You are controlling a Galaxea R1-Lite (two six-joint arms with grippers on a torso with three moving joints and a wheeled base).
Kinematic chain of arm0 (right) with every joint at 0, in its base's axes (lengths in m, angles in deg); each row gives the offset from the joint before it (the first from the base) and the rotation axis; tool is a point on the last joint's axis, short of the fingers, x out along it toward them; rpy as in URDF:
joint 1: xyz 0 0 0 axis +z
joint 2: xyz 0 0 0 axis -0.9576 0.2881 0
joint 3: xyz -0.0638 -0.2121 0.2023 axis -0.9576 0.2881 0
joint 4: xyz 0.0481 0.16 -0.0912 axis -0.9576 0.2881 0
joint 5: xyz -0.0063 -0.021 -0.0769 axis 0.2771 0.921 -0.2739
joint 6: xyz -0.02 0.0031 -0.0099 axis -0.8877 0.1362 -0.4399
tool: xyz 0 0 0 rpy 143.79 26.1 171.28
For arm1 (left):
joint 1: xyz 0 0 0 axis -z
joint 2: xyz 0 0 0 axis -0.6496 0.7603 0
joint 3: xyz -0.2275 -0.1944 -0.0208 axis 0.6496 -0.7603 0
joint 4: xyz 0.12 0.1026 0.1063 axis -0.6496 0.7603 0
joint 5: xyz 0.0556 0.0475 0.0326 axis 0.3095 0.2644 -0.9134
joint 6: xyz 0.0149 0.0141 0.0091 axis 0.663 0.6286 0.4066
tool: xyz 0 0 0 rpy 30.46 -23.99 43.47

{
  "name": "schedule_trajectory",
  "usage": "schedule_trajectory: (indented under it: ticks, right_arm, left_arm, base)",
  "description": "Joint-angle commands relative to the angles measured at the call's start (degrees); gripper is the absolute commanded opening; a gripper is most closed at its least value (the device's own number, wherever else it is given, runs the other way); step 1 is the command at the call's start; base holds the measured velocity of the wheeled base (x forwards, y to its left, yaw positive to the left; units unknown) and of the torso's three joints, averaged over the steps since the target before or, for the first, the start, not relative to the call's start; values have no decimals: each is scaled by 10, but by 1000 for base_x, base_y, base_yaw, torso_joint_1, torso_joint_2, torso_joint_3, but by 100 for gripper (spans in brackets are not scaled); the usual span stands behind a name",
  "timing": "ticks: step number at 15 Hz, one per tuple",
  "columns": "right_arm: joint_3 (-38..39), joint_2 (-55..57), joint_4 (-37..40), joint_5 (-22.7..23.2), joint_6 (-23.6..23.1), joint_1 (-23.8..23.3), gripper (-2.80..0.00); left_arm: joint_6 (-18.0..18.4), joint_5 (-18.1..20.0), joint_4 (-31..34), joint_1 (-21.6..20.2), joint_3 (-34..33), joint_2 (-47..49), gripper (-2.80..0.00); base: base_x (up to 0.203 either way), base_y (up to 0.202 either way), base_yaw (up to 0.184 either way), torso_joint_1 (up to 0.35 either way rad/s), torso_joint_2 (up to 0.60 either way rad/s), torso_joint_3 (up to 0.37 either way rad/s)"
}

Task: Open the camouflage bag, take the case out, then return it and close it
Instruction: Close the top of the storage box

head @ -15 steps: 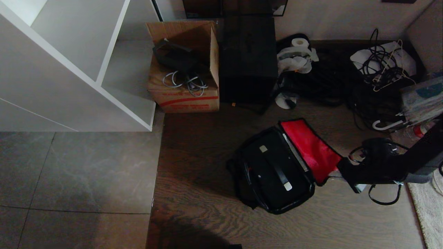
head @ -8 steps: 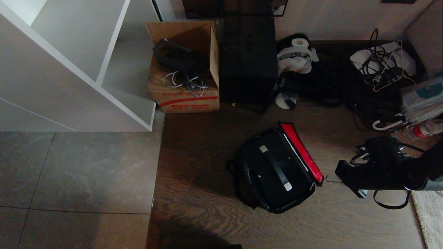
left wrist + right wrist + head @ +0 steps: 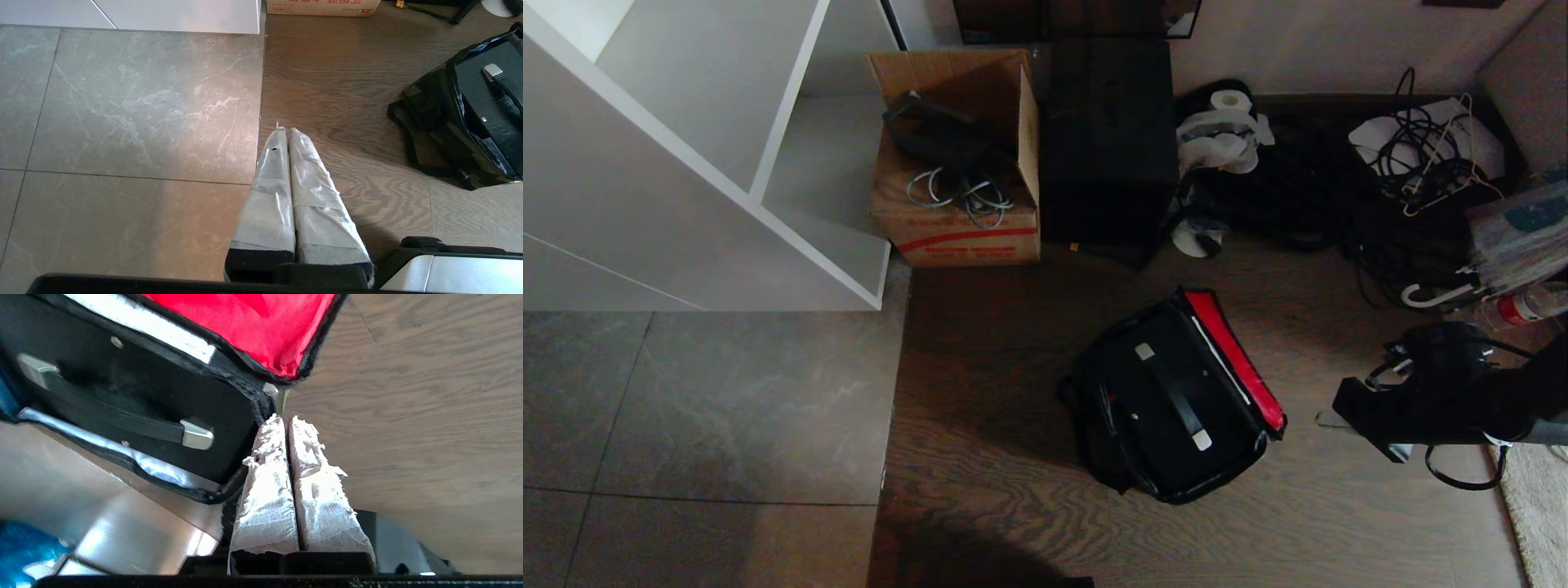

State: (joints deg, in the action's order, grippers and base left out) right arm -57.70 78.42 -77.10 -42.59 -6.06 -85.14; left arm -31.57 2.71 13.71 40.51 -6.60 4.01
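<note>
here the camouflage bag [image 3: 1176, 400] lies open on the wood floor with the black case [image 3: 1172, 396] inside it and its red-lined lid [image 3: 1235, 359] standing on edge, just beside the right gripper [image 3: 284, 418], whose fingers are pressed together on nothing near the zipper corner. i think the lid, which nothing holds, could fall shut over the case and block the handle [image 3: 114, 416], and the soft bag may slide if pushed. the left gripper [image 3: 284, 130] hangs closed and empty, well apart.
</note>
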Motion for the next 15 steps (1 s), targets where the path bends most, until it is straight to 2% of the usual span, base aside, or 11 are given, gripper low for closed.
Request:
schedule_trajectory:
  ticks: [1,2,3,6,7,15]
  right_arm:
    - [-11,26,27,3,-67,-29,-280]
    - [-6,30,39,1,-117,-44,-280]
    - [-3,27,42,6,-128,-54,-280]
    - [-8,5,40,105,-130,-60,-280]
    - [-7,1,43,123,-130,-64,-280]
    - [3,-23,48,124,-126,-65,-280]
  left_arm:
    - [0,0,0,0,0,0,-280]
    - [0,0,0,0,0,0,-280]
    - [0,0,0,0,0,0,-280]
    - [0,0,0,0,0,0,-280]
    - [0,0,0,0,1,0,-280]
    - [-1,0,0,0,1,0,-280]
  base:
    - [0,0,0,0,0,0]
    - [0,0,0,0,0,0]
    - [0,0,0,0,0,0]
    - [0,0,0,0,0,0]
    - [0,0,0,0,0,0]
    - [0,0,0,0,0,0]
